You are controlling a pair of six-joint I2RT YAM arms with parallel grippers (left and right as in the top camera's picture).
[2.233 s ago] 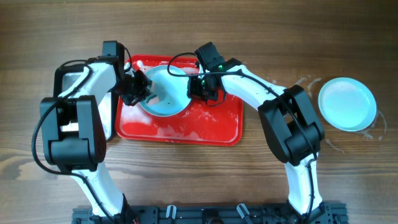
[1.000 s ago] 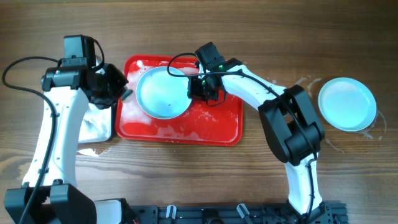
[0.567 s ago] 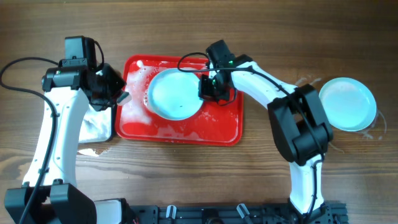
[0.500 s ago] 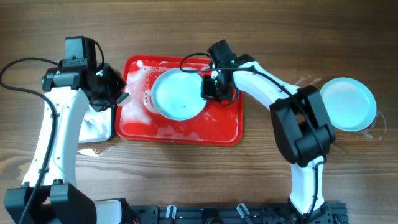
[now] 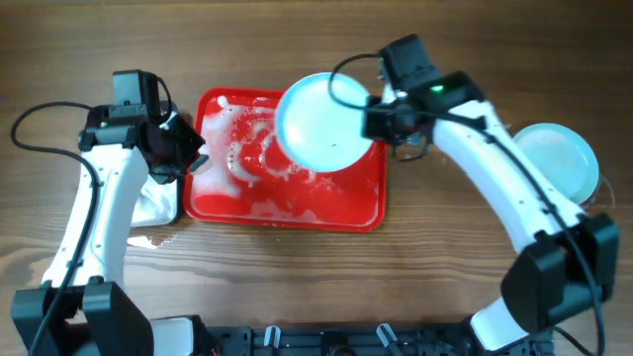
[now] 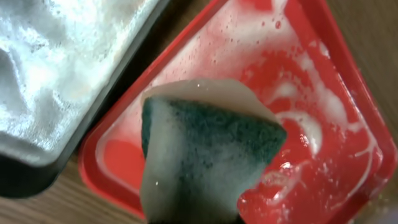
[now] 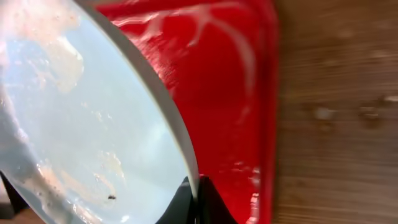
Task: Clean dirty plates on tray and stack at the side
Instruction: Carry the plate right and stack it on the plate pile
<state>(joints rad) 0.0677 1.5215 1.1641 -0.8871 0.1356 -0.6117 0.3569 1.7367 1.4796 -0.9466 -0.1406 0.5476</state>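
Note:
The red tray (image 5: 297, 210) lies at the table's middle, smeared with white foam. My right gripper (image 5: 381, 121) is shut on the right rim of a light-cyan plate (image 5: 324, 121), which hangs tilted above the tray's upper right corner. In the right wrist view the plate (image 7: 81, 124) fills the left side, wet with faint smears, its rim pinched between the right gripper's (image 7: 196, 200) dark tips over the tray (image 7: 230, 93). A second plate (image 5: 564, 163) rests on the table at far right. My left gripper (image 5: 191, 158) is shut on a foamy green sponge (image 6: 205, 155) over the tray's left end (image 6: 121, 155).
A black-rimmed metal tray (image 5: 160, 203) holding foamy water (image 6: 56, 68) sits just left of the red tray. Wet marks ring the plate at far right. Bare wooden table (image 7: 336, 112) lies right of the red tray.
The right gripper has lifted the plate off the tray and carried it up and to the right. The left gripper with the sponge has stayed near the tray's left edge.

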